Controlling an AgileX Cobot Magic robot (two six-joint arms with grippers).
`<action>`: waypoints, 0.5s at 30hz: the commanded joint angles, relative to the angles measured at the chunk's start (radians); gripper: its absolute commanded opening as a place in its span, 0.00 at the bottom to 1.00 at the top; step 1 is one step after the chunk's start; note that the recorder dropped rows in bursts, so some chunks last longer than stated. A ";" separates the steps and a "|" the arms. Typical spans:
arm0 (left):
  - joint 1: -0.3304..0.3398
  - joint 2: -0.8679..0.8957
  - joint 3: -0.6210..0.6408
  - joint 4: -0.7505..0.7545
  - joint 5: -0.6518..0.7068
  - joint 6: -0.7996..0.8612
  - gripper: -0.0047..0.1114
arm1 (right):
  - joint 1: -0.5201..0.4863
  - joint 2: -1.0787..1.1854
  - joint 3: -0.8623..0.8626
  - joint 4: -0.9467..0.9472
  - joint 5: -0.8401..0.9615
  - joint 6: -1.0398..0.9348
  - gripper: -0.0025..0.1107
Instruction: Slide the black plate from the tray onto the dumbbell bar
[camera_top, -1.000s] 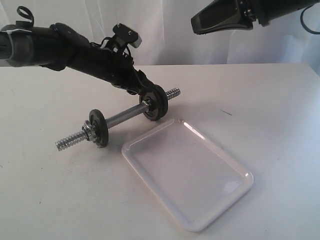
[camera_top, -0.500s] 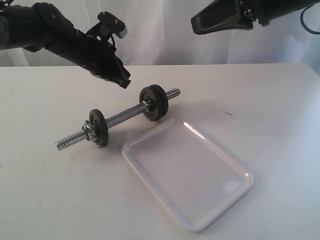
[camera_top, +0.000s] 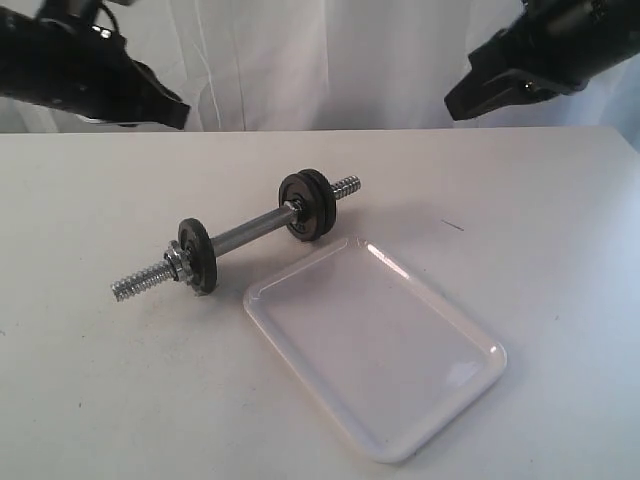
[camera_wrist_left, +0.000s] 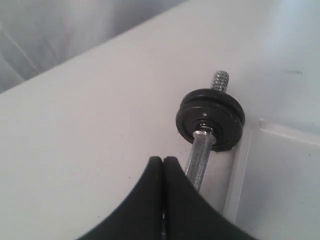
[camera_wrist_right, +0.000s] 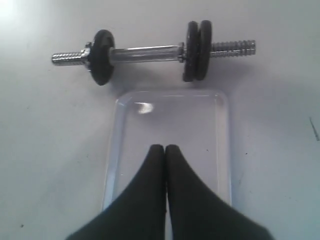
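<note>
Left gripper (camera_wrist_left: 163, 200) and right gripper (camera_wrist_right: 165, 190) are closed, empty; beyond the right fingers (camera_wrist_right: 150, 200), the plate (camera_wrist_right: 205, 42) looks dense, rigid: pinch its rim.

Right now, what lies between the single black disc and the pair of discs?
Only a bare chrome stretch of the dumbbell bar, clearest in the right wrist view.

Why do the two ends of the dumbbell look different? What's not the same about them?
In the exterior view, the left end of the dumbbell bar carries a single black disc, while the right end carries a pair of discs pressed together. A chrome nut sits outside the single black disc; outside the pair of discs no nut shows, only bare thread. Both ends have round black discs and threaded chrome tips.
</note>
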 joint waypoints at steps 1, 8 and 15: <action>0.004 -0.252 0.219 -0.018 -0.129 -0.096 0.04 | -0.011 -0.105 0.133 -0.020 -0.149 0.026 0.02; 0.004 -0.625 0.582 -0.018 -0.215 -0.163 0.04 | -0.011 -0.387 0.462 -0.023 -0.313 0.050 0.02; 0.004 -0.825 0.774 -0.018 -0.194 -0.161 0.04 | -0.011 -0.700 0.693 -0.017 -0.296 0.271 0.02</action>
